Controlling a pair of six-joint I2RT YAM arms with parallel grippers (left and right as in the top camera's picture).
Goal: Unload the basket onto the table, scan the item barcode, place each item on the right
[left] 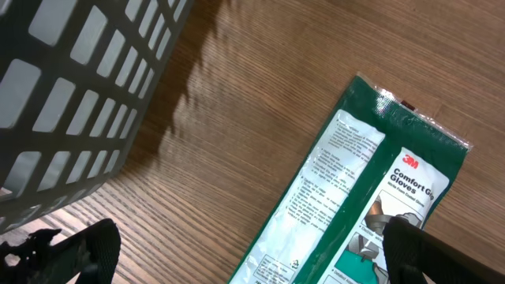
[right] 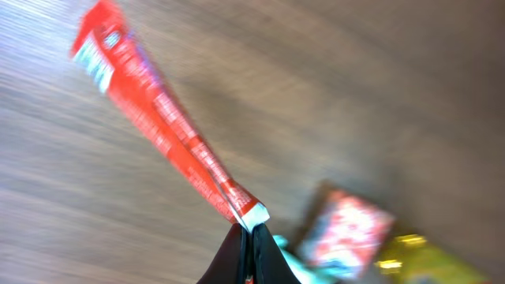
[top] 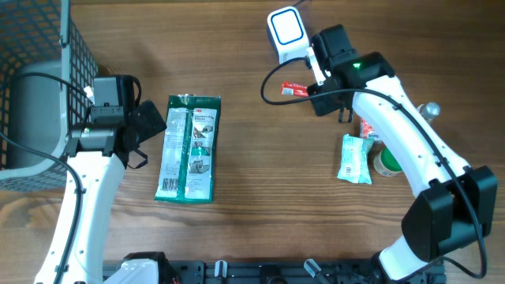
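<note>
- We cannot tell what the wire basket holds.
- The right gripper is clamped on one end of the red sachet, near the scanner; its long axis points left, away from the fingers.
- The left gripper has its jaws wide apart.

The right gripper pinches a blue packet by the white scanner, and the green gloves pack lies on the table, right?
No. The right wrist view shows the packet in the right gripper is red, not blue. It is by the white scanner, and the green gloves pack lies on the table.
</note>
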